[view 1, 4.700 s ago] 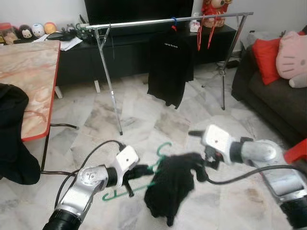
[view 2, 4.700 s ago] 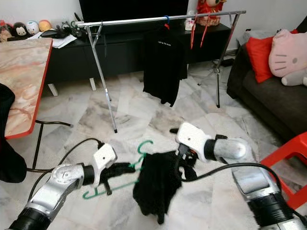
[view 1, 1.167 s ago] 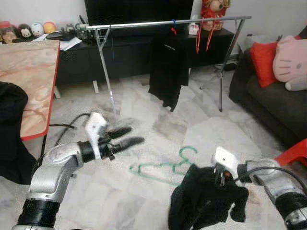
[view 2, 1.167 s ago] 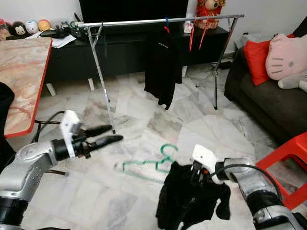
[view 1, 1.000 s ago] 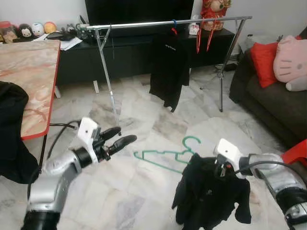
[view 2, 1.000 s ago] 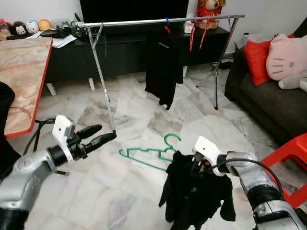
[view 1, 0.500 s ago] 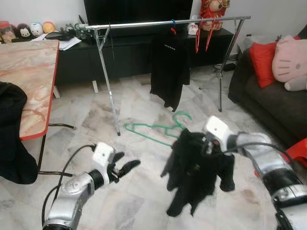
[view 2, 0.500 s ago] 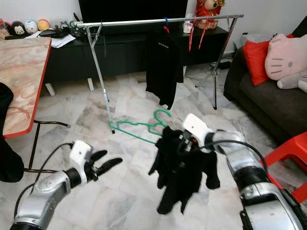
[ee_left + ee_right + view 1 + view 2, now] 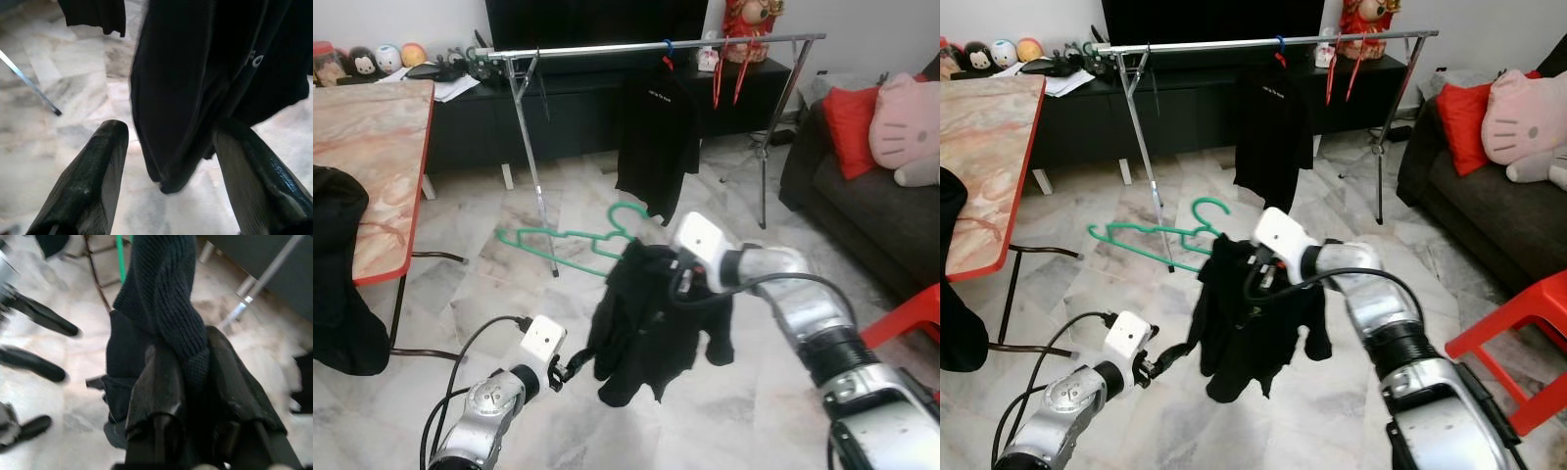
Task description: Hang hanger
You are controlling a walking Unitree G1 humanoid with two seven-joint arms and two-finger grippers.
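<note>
From the left eye view, the right gripper [image 9: 677,282] is raised in front of the robot, its fingers clenched on the collar of a black garment [image 9: 651,323] that hangs down in folds above the marble floor [image 9: 509,235]. A green hanger [image 9: 573,242] sticks out from the top of the garment toward the robot's left, tilted and only partly threaded into the cloth, its hook up near the gripper. The left gripper [image 9: 570,367] sits low, just beside the garment's lower hem, its fingers spread. Further back stands a metal clothes rail [image 9: 646,44] with a black shirt [image 9: 656,147] hanging on it, and a dark sofa [image 9: 862,211] with a red cushion [image 9: 854,116] is on the right. A marble-patterned counter [image 9: 372,166] with a red edge is on the left.

The right eye view shows the same scene, with the hanger [image 9: 1151,233] reaching across in front of the rail's leg.

In the left wrist view, two black fingers [image 9: 90,181] stand apart, released, with the garment's hem [image 9: 195,98] hanging between and beyond them, not pinched.

In the right wrist view, the fingers [image 9: 161,382] grasp a twisted bunch of the dark knit cloth [image 9: 166,298], and a strip of the green hanger [image 9: 120,257] shows behind it.
</note>
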